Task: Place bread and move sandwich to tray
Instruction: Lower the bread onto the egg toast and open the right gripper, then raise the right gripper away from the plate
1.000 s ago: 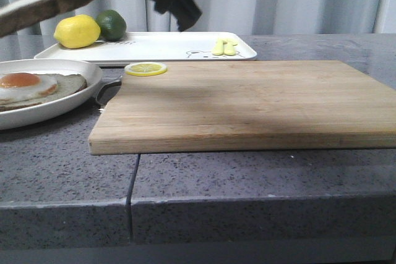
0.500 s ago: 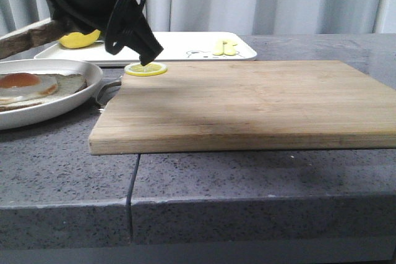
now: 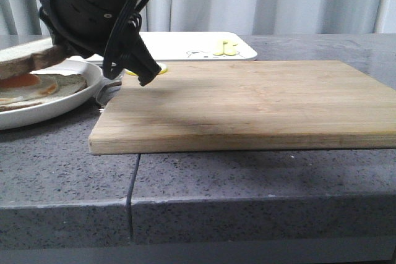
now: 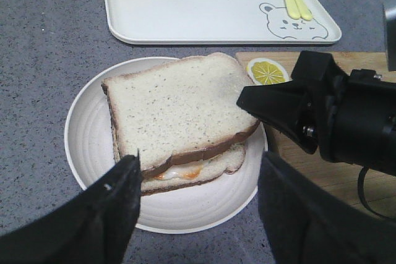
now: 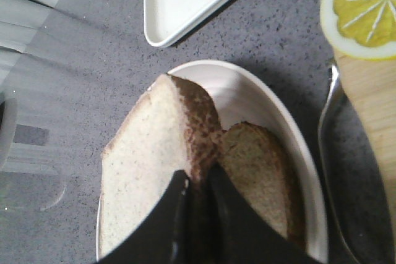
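The tray (image 4: pixel 204 10) bears cut-off lettering ending "CH!", beside a bear drawing.

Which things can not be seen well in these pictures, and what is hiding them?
- Lemon slice: front view, mostly behind the right gripper.
- Fried egg: left wrist view, only an edge shows under the bread.
- Tray: front view, its left part is behind the arm.
- Left gripper: all but the fingertips cut off by the picture's edge.

The right gripper (image 5: pixel 197 214) reaches low over the bench's left edge, its black fingers (image 5: pixel 226 221) pinched nearly together. The left gripper (image 4: pixel 198 205) apparently hovers above, fingers spread wide.
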You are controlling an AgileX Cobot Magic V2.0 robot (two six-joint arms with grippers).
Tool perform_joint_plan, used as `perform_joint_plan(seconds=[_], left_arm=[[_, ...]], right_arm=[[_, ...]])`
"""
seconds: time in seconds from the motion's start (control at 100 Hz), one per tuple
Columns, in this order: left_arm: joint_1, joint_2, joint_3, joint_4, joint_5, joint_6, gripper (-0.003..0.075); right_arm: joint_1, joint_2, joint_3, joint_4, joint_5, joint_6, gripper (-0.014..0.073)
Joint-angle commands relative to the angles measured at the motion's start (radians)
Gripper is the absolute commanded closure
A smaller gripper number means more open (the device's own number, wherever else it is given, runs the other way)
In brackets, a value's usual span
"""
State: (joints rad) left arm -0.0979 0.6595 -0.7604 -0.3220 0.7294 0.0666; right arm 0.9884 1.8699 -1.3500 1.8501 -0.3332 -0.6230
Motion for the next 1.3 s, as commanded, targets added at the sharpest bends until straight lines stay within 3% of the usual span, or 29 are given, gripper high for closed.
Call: perform_joint_plan(seconds=[0.0,0.39,0.93,1.03,1.29], left_arm=[[0.002,0.005,-0.036,-0.022,-0.062,-0.006,0.0335],[0.002,0.005,-0.036,-0.022,-0.062,-0.006,0.0335],[0.002,0.005,-0.036,-0.022,-0.062,-0.006,0.0335],[0.002,0.005,-0.036,-0.022,-0.062,-0.006,0.0335],[0.002,0.005,-0.036,-0.022,-0.062,-0.006,0.0335]], right_arm=[[0.002,-0.056,-0.025,-0.024,-0.01,-0.005,0.0652],[0.002,-0.056,-0.023,-0.024,-0.015,-0.085,0.0629],[0.002,-0.056,-0.023,-0.024,0.002,-0.143,0.0223],[0.002,-0.056,-0.023,-0.024,-0.012,-0.144,0.0186],[0.002,-0.071,-0.023,-0.024,-0.053,-0.177,0.0184]])
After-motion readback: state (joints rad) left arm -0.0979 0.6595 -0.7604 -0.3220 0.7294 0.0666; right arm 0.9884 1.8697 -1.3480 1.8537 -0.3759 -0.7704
